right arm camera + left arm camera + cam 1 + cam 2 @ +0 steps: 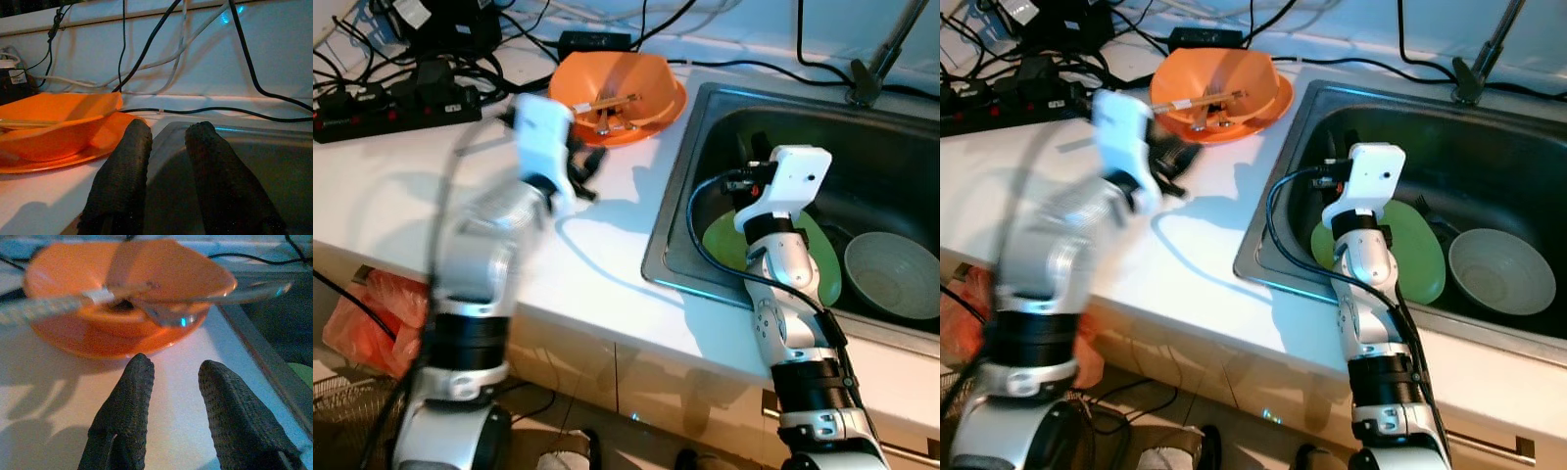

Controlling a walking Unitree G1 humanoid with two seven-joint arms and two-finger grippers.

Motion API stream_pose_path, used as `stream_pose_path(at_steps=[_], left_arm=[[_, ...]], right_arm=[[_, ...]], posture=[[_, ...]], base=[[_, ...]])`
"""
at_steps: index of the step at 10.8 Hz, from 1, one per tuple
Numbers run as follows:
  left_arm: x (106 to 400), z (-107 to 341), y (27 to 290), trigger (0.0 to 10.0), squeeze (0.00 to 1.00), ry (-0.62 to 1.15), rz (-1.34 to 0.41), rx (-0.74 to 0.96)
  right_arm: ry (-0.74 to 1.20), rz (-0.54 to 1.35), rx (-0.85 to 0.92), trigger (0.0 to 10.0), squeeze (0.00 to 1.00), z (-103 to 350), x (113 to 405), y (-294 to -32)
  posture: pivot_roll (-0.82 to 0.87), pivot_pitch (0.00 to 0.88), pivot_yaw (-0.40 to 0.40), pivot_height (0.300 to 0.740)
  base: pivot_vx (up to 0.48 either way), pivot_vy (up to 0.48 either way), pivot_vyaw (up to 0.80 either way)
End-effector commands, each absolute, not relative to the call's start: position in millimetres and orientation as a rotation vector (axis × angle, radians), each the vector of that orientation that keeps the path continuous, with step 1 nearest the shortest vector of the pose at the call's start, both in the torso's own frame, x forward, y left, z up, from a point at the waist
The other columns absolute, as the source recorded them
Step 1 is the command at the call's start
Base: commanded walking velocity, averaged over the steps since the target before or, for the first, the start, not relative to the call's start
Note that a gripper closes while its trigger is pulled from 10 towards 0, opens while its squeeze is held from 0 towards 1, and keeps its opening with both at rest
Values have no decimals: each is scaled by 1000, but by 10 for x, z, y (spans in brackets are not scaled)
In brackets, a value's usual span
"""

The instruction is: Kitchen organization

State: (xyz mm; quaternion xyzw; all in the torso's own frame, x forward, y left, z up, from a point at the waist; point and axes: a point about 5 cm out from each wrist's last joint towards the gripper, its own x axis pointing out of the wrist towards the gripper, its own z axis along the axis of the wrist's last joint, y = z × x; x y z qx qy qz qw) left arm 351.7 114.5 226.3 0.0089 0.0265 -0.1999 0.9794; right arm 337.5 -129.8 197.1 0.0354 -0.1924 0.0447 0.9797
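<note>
My left claw (168, 382), fingers parted and empty, hovers over the white surface (597, 264) just short of the orange bowl (619, 93) holding utensils, probably lined up to grab it. My right claw (166, 161), released too, waits above the sink (705, 127).

The left arm (480, 255) is smeared by motion blur; just beyond its gripper (173, 382), the utensils (146, 301) in the orange bowl (73, 269) are chopsticks and metal utensils.
</note>
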Motion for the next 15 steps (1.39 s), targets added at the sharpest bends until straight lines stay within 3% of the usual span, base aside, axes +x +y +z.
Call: stream_pose_path(at_steps=[1,5,6,7,8,15], left_arm=[[3546,2199,1147,10000,1000,65,-388,28],[3609,2170,1014,10000,1000,26,-401,13],[3608,2206,991,10000,216,2,-404,24],[3612,2222,986,10000,0,-13,-395,11],[3622,2219,985,0,0,-18,-390,-7],[3751,2266,1006,0,0,-32,-356,-8]], right_arm=[[-359,78,81,10000,0,1880,3369,-1317],[-363,71,80,10000,0,1885,3357,-1331],[-363,72,81,10000,0,1885,3358,-1328],[-362,73,81,10000,0,1884,3359,-1326],[-362,73,82,10000,0,1883,3362,-1326],[-367,74,80,10000,0,1883,3355,-1322]], posture=[[211,139,31,740],[203,140,33,740],[204,141,34,740],[204,140,34,740],[200,138,34,740],[188,118,42,740]], base=[[0,0,0],[0,0,0],[0,0,0],[0,0,0],[0,0,0],[0,0,0]])
